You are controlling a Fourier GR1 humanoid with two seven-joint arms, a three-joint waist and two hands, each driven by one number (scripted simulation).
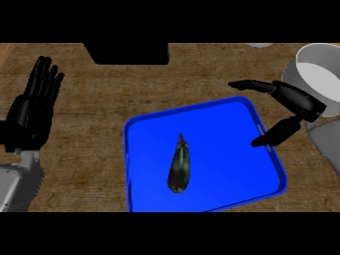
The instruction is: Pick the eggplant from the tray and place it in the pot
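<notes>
one eggplant [179,166] on the blue tray [202,115] and it hasn't been touched yet, so the task looks to be at its very start: no pick, no carry, no drop into the pot [327,79]. the eggplant lies lengthwise near the middle of the tray, dark and slim, stem end pointing away from the robot, nothing else sharing the tray with it. the right robot hand [297,102] hangs over the tray's far right corner, fingers and thumb spread wide apart with nothing between them, well clear of the eggplant and to its right. the left robot hand [36,99] rests flat and open at the left side of the view, fingers straight and pointing up, away from the tray. now the pot: pale grey, sitting on the wooden surface [128,89] just beyond the tray's right corner, and its inside looks bare as far as the view shows, though the right edge of the view cuts part of it off. what's left, by my read, is everything: bring the right robot hand over the eggplant, close round it, lift, swing right and let it go inside the pot
</notes>
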